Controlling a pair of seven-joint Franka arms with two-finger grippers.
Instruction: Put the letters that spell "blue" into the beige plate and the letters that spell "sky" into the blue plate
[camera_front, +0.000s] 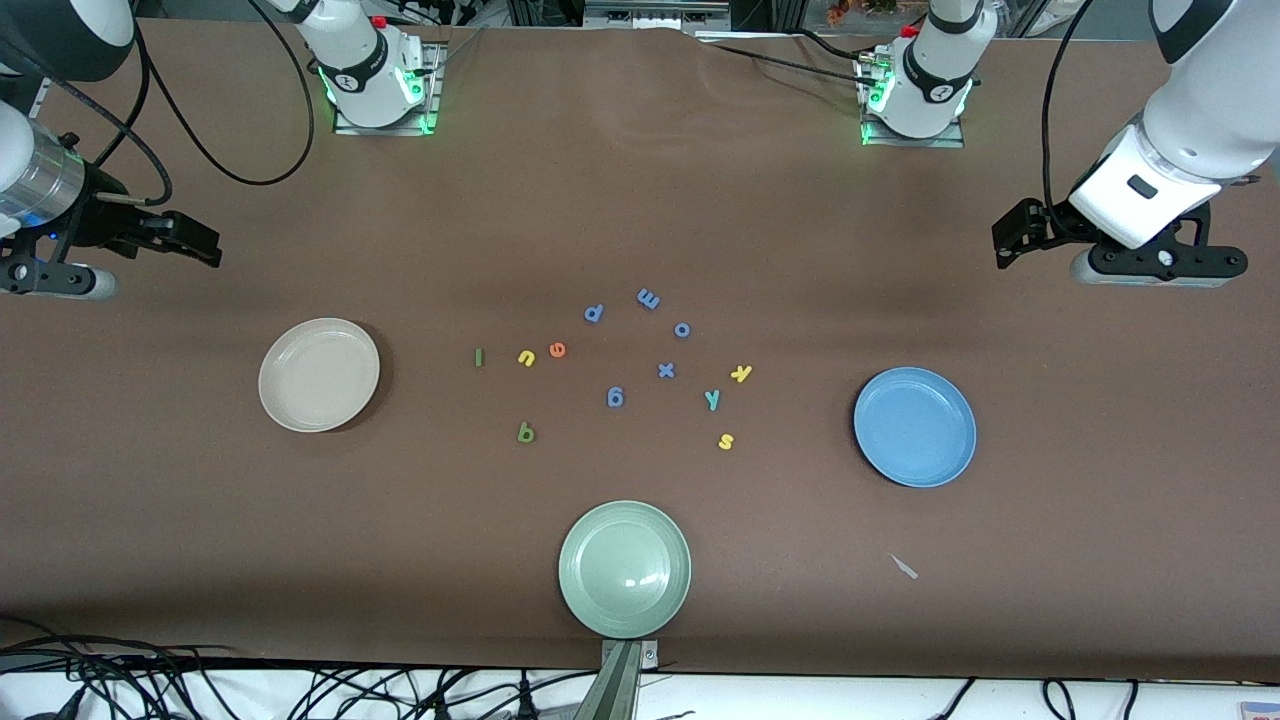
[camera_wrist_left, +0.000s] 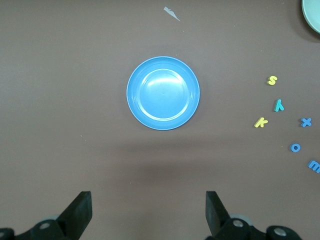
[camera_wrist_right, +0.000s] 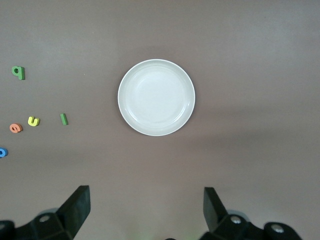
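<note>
Colours on the brown table (camera_front: 640, 200)

Beige plate (camera_front: 319, 375), blue plate (camera_front: 915, 427), pale green plate (camera_front: 625, 569); letters green, yellow, orange, teal, blue-violet.

Letters (camera_front: 640, 365) between two plates (camera_front: 319, 375)

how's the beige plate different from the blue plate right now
The beige plate is cream-coloured; the blue plate is medium blue. The beige plate sits toward the right arm's end of the table, the blue plate toward the left arm's end. The blue plate lies slightly nearer the front camera. Both are round, shallow, raised-rimmed, look the same size and hold no letters.
</note>
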